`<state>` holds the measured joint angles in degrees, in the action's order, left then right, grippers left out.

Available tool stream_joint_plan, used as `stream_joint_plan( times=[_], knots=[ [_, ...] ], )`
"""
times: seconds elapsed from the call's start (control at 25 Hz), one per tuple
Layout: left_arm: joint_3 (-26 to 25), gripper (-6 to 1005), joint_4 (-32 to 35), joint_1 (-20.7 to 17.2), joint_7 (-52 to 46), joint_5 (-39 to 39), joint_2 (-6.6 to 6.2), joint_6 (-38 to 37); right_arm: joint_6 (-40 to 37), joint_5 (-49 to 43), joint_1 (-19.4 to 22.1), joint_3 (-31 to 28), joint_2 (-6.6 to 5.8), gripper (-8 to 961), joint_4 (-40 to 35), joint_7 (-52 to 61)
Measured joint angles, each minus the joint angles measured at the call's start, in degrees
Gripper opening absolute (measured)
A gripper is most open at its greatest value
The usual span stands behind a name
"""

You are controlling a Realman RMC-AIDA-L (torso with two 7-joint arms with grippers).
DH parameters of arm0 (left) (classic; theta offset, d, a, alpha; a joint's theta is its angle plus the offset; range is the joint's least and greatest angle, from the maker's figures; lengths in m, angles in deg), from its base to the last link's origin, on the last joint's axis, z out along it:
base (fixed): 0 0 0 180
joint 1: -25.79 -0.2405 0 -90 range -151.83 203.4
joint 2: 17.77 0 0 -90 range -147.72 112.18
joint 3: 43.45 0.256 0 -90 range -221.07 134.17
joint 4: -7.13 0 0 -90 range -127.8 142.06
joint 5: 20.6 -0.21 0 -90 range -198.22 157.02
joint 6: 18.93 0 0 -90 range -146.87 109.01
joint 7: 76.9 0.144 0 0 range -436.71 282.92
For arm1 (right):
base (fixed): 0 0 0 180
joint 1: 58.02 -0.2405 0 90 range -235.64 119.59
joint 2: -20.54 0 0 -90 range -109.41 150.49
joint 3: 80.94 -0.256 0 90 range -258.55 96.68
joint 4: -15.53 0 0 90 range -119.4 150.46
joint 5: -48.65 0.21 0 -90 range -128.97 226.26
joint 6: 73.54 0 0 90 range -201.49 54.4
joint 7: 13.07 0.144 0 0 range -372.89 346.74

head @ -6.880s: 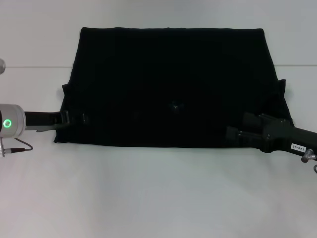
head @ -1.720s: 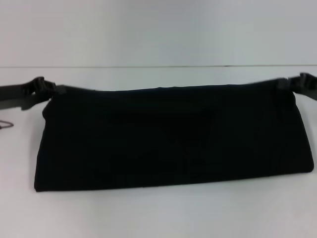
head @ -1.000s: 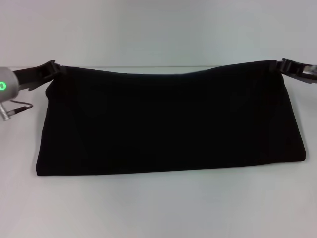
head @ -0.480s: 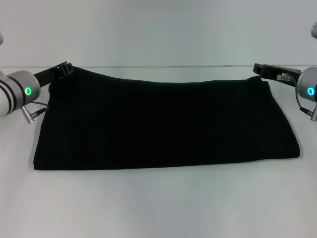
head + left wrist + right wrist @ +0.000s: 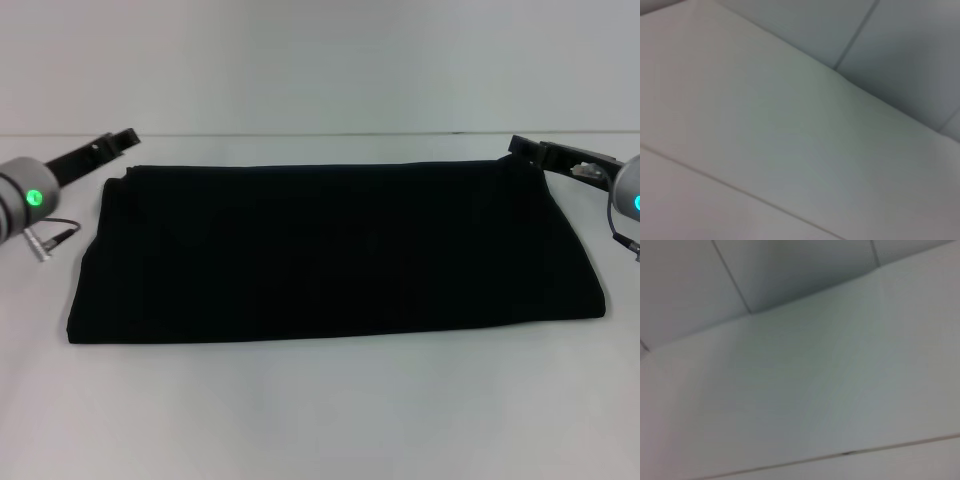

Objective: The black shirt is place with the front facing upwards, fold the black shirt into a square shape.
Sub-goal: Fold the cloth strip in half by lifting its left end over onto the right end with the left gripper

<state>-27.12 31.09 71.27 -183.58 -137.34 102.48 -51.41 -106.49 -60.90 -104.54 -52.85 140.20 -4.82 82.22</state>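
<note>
The black shirt (image 5: 335,250) lies flat on the white table (image 5: 320,410) as a wide folded rectangle, its far edge straight. No lettering or label shows. My left gripper (image 5: 122,140) hovers just beyond the shirt's far left corner, open and clear of the cloth. My right gripper (image 5: 520,148) is open and sits right above the far right corner; I cannot tell whether it touches the cloth. Both wrist views show only pale surfaces and seams, with no shirt in them.
A seam in the table runs just behind the shirt, with more tabletop beyond it. A thin cable (image 5: 55,236) hangs from the left arm near the shirt's left side. Bare tabletop stretches in front of the shirt.
The far left corner, held up half a second ago, has dropped flat and the left gripper has let go. Over the last seconds both arms carried the near edge over to the far side.
</note>
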Motion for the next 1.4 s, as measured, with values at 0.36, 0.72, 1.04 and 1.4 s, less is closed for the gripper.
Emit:
stream_joint_plan(
  times=[0.36, 0.72, 1.04, 1.4],
  knots=[
    [0.8, 718, -2.0, -5.8, -7.9, 0.0, -6.44, -16.1, -23.2, 7.7, 7.5, 0.3, -0.46, 635, -1.7, -16.5],
    [11.3, 870, 3.1, -16.5, -28.1, -0.9, -12.71, -46.5, -39.2, 1.0, 10.3, 9.1, -0.24, 762, -2.3, -37.1],
    [10.6, 867, 8.2, -22.2, -39.5, -8.1, -12.64, -53.6, -38.0, 0.9, 9.8, 12.4, 0.05, 776, -1.9, -38.7],
    [9.9, 863, 4.1, -21.8, -43.2, -8.2, -12.91, -50.3, -36.3, 1.3, 9.4, 12.4, 0.37, 776, -1.7, -38.7]
  ],
)
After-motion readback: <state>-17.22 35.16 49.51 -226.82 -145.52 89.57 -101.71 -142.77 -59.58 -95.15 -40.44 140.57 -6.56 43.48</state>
